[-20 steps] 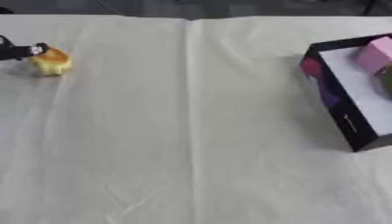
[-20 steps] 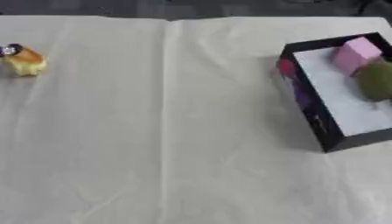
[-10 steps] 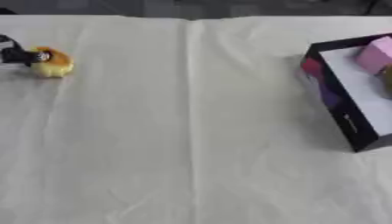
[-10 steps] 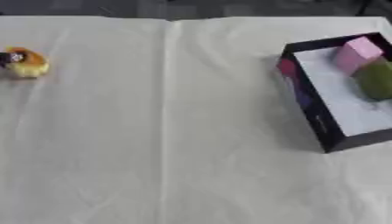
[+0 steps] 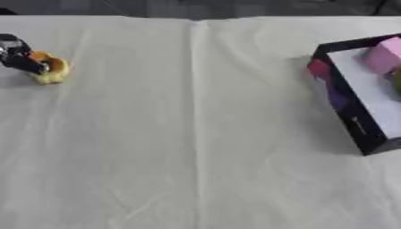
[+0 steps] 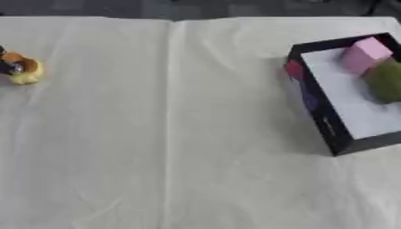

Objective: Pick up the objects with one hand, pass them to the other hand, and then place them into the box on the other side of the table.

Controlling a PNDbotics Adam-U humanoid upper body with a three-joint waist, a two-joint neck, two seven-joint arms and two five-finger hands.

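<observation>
A small yellow and orange object lies at the far left of the cloth-covered table. My left hand comes in from the left edge, its black fingers curled round that object. At the right stands a black box with a white floor. A pink block and a green rounded object lie inside it. My right hand shows in neither view.
A pale cloth with a lengthwise crease covers the whole table. The table's far edge meets a dark floor. The box runs out past the right edge of the left eye view.
The yellow object and the fingers on it have shifted slightly towards me. The object has turned, with more orange showing now. The box has not moved.
</observation>
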